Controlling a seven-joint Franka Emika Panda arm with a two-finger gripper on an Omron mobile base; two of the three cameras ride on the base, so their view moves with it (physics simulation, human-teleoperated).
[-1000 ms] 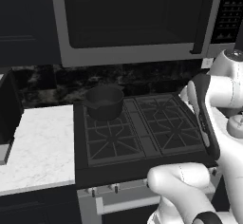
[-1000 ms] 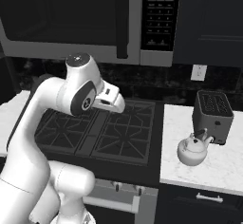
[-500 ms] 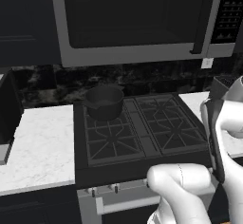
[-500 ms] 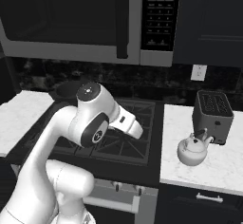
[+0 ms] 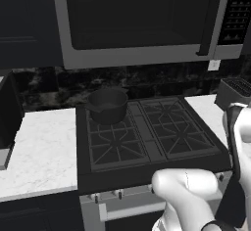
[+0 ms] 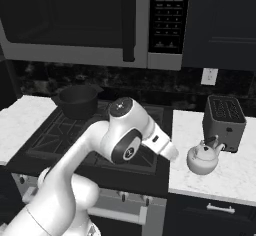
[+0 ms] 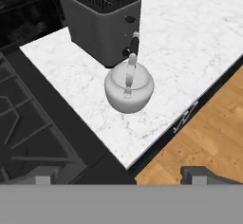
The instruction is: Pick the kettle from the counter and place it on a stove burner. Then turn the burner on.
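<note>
The microwave (image 6: 90, 22) hangs over the black cooktop (image 5: 147, 137) and takes most of the wall, w/ its control panel on the right side. Under it the cooktop has four grates; the front right stove burner (image 5: 184, 144) is bare, same as the others except the back left one, where the dark saucepan (image 5: 107, 105) sits w/ its handle toward the left. In the right base view the saucepan (image 6: 77, 100) is at the far left of the stove.

The white marble table (image 6: 225, 172) is right of the stove, another part of the table (image 5: 37, 151) is left of it. The white arm (image 6: 127, 140) bends across the front of the cooktop and its end reaches toward the right table, near the kettle but apart from it.

On the right table stands a grey toaster (image 6: 225, 122) near the wall. Just in front of the toaster, approx. touching it, sits the kettle (image 6: 203, 159), upright, small and white-silver, w/ thin dark handle up. In the hand view the kettle (image 7: 129, 89) is in the middle, on the marble, toaster (image 7: 100, 21) behind it.

The pincer (image 7: 118, 174) shows two dark tips at the bottom, far apart, holding nothing: it is released.
</note>
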